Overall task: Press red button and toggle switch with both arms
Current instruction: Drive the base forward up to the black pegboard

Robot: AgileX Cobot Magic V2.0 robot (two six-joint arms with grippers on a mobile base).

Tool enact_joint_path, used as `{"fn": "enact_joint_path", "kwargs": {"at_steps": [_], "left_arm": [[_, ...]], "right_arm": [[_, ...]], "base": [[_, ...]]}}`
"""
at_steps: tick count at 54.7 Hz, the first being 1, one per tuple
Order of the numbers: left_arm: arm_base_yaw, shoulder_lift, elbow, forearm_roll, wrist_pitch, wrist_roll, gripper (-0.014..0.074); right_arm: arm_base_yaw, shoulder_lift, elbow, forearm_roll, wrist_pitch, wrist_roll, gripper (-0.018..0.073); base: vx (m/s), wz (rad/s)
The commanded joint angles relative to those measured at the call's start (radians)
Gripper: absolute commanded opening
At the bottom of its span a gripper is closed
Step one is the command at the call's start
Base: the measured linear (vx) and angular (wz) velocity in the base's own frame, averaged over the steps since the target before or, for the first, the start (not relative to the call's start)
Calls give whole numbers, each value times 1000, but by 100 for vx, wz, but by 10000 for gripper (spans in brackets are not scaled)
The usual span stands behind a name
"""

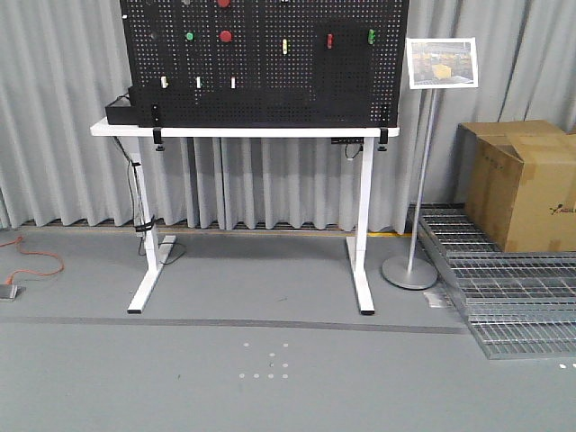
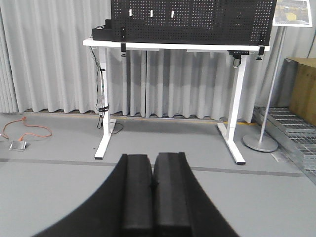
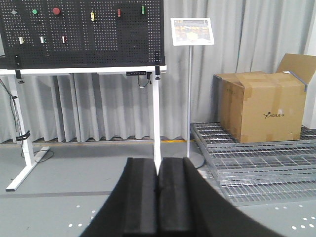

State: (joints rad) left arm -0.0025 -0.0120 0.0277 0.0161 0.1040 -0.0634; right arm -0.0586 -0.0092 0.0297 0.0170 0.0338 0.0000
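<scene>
Looking out front, the black pegboard (image 1: 270,99) stands on the white desk (image 1: 243,131), and there's the red button (image 1: 225,36) high on the board's left half, just right of a green button (image 1: 190,37). Three white toggle switches (image 1: 199,82) sit in a row below it, with yellow, red and green coloured toggles (image 1: 329,40) further right. A sign stand (image 1: 440,63) rises beside the desk, its print too small to read, and a cardboard box (image 1: 526,184) rests on metal grates (image 1: 504,297). Over to the left wrist: the left fingers (image 2: 138,187) are pressed together with nothing between them, well back from the desk across the grey floor (image 2: 59,187), and only the white toggles show on the board. Right wrist now: the right fingers (image 3: 141,192) are closed flat against each other and gripping nothing, the red button is far off at top left, and the box's side reads AGILEX.
</scene>
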Motion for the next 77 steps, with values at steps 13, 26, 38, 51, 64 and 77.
{"fn": "enact_joint_path", "kwargs": {"at_steps": [13,26,38,51,64,77], "left_arm": [[-6,-12,12,-7,-81,-9,2],[-6,-12,12,-7,-81,-9,2],[-6,-12,12,-7,-81,-9,2],[-6,-12,12,-7,-81,-9,2],[-6,-12,12,-7,-81,-9,2],[-6,-12,12,-7,-81,-9,2]], "right_arm": [[-6,-12,6,-3,-78,-8,0],[-6,-12,6,-3,-78,-8,0],[-6,-12,6,-3,-77,-8,0],[-6,-12,6,-3,-77,-8,0],[-6,-12,6,-3,-77,-8,0],[-6,-12,6,-3,-77,-8,0]], "base": [[0,0],[0,0],[1,1],[7,1],[16,-5],[21,-3]]}}
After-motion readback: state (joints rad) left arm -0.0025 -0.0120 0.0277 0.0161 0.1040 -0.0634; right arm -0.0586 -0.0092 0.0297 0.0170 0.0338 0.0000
